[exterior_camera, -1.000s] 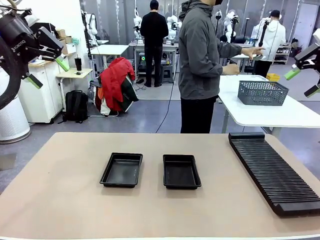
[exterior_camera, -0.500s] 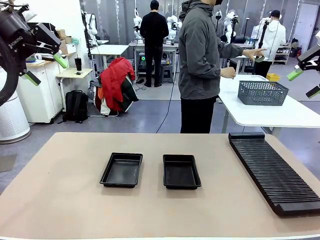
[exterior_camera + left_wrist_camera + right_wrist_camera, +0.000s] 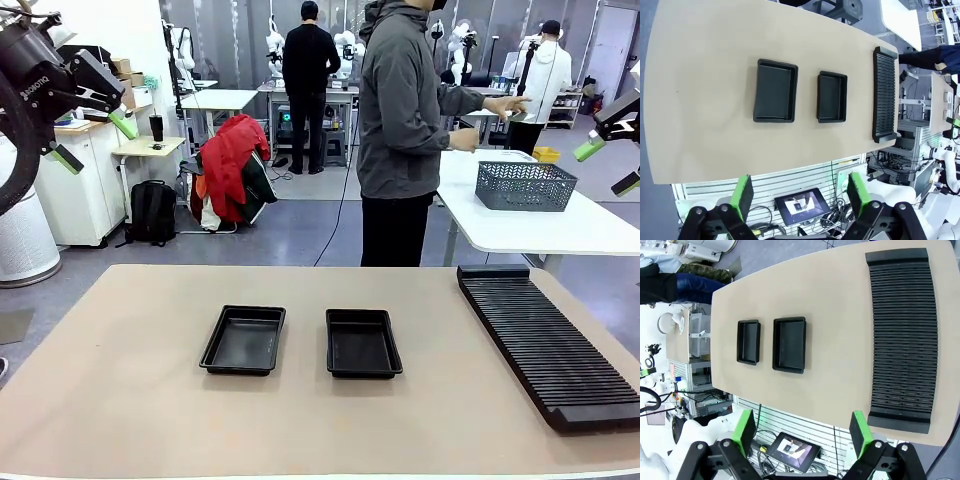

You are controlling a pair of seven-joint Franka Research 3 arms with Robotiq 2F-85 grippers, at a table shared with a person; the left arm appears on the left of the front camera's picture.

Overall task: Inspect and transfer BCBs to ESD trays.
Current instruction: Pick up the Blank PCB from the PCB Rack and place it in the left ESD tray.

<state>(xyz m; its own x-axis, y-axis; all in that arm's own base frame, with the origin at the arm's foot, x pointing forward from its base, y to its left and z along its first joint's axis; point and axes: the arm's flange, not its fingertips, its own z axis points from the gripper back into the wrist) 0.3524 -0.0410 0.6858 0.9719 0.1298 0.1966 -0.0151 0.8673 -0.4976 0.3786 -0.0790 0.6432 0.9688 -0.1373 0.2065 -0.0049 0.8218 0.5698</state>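
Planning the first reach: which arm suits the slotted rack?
Right, likely. The slotted rack lies along the table's right edge, the open right gripper's side; the left gripper hangs beyond both ESD trays.

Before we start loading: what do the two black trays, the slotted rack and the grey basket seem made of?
Left ESD tray and right ESD tray: likely thin moulded black plastic, faint sheen on floors and flared rims. Slotted rack: black, matte, probably moulded plastic, with even ribs. Grey basket: perforated walls; metal or plastic, unclear.
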